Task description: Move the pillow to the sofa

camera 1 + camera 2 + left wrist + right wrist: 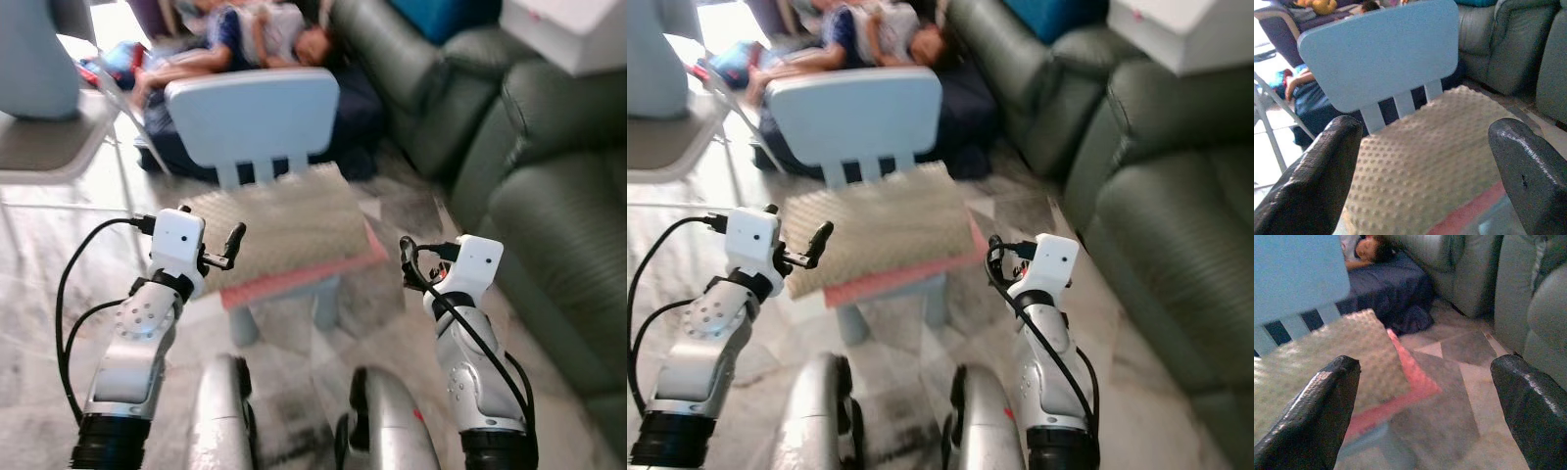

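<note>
Both end effectors, left (pixel 1420 171) and right (pixel 1420 416), spread wide before one pillow (pixel 279 230) on one blue chair (pixel 253 117).

Head stereo pair looks forward and down from above both arms at the pillow (pixel 279 230) on the small chair (pixel 253 113), sofa (pixel 549 196) at 2 o'clock; wrist cameras view the same pillow close, low.
</note>
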`<state>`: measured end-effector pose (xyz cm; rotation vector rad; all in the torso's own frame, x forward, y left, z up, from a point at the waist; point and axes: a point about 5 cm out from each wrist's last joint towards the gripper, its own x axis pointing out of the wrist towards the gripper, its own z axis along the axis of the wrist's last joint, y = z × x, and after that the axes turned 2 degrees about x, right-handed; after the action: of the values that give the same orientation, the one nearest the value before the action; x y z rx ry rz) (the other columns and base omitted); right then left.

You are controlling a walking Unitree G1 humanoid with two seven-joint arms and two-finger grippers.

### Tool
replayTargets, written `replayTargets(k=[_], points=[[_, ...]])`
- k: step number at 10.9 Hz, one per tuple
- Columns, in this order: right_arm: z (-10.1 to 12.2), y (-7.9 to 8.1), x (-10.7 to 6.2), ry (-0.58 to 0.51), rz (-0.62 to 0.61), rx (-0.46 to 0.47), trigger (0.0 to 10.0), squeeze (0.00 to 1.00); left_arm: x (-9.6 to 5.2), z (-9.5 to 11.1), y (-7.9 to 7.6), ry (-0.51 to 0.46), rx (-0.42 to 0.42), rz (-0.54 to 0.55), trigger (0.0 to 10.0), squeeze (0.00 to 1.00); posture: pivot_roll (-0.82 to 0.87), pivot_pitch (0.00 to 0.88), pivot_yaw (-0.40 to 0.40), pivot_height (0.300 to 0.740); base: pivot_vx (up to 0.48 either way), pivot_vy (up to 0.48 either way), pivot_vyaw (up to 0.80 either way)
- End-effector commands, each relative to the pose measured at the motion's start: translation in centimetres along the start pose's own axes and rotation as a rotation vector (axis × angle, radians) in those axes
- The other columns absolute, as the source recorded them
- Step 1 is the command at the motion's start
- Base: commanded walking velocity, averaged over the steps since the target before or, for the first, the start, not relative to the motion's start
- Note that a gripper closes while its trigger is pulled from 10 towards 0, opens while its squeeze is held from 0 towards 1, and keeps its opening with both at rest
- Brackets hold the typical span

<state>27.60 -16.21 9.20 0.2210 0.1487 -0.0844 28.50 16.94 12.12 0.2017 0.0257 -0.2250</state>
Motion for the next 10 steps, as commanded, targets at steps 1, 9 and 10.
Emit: replayTargets(k=[1, 9, 10], points=[[-0.17, -0.02, -0.25, 0.016, 0.004, -0.006, 10.0, 0.00, -0.24, -0.02, -0.19, 0.008, -0.005, 0.010, 10.0, 0.00, -0.05, 0.199, -0.033, 0.565, 0.000, 0.000, 0.00], [-0.10, -0.12, -0.42, 0.039, 0.076, -0.100, 10.0, 0.00, -0.55, -0.52, -0.46, 0.003, -0.020, 0.073, 10.0, 0.00, -0.07, 0.189, -0.063, 0.560, 0.030, 0.000, 0.08], [-0.04, -0.02, -0.39, 0.035, 0.083, -0.104, 10.0, 0.00, -0.46, -0.51, -0.50, 0.001, -0.023, 0.072, 10.0, 0.00, -0.07, 0.189, -0.063, 0.560, 0.262, 0.000, 0.65]])
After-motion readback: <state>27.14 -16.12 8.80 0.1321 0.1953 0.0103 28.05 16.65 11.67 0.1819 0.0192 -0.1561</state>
